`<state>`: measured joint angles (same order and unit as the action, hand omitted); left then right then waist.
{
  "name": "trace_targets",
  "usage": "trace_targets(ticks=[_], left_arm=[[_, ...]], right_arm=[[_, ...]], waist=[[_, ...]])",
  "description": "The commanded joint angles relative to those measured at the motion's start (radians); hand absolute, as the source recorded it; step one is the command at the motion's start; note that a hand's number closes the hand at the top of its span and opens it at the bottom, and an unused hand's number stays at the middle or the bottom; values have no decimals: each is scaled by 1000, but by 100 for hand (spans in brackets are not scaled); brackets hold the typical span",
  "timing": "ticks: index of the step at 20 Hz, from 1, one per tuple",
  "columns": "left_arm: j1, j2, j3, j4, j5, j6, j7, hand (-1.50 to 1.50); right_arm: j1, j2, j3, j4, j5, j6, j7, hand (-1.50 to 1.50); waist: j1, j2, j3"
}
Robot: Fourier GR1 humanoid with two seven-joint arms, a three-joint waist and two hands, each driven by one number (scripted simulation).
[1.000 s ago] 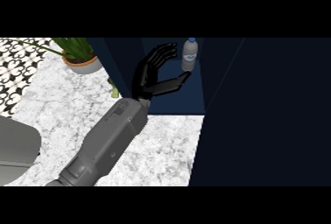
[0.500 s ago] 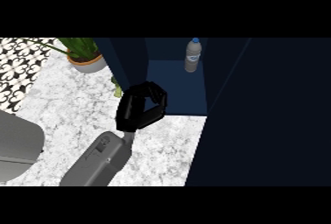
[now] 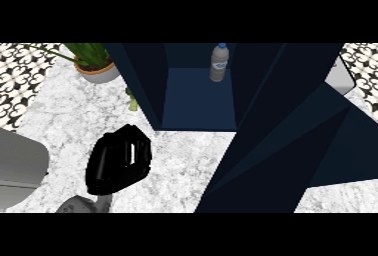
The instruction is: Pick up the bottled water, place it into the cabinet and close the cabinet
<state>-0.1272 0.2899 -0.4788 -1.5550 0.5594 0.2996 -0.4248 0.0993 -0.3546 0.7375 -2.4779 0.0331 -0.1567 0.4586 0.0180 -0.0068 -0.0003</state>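
The bottled water [image 3: 218, 62] is seen standing upright inside the cabinet [image 3: 199, 102], at the back of the compartment, toward its right side. It is a clear bottle with a blue cap and a pale label around the middle; the label text cannot be read. Nothing is touching it. The cabinet is dark navy, and it is left open: its interior floor and back wall are exposed to view. The left side panel is seen at a slant. The cabinet door [image 3: 295, 145] is swung out at the right, a large dark slab angled toward the viewer and reaching down to the lower edge of the view.
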Motion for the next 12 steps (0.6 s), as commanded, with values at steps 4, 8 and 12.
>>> trace_targets(ticks=[4, 8, 12], left_arm=[[144, 70, 75, -118, 23, -41, -24, 150], [248, 145, 144, -169, 77, -124, -63, 150], [333, 174, 147, -200, 78, -176, -86, 150]], right_arm=[[-174, 165, 183, -18, 127, -29, 201, 150], [-291, 309, 219, 181, 118, -26, 179, 150], [-460, 347, 238, 267, 176, -81, 216, 150]], waist=[[-9, 2, -2], [10, 4, -3], [18, 3, -4]])
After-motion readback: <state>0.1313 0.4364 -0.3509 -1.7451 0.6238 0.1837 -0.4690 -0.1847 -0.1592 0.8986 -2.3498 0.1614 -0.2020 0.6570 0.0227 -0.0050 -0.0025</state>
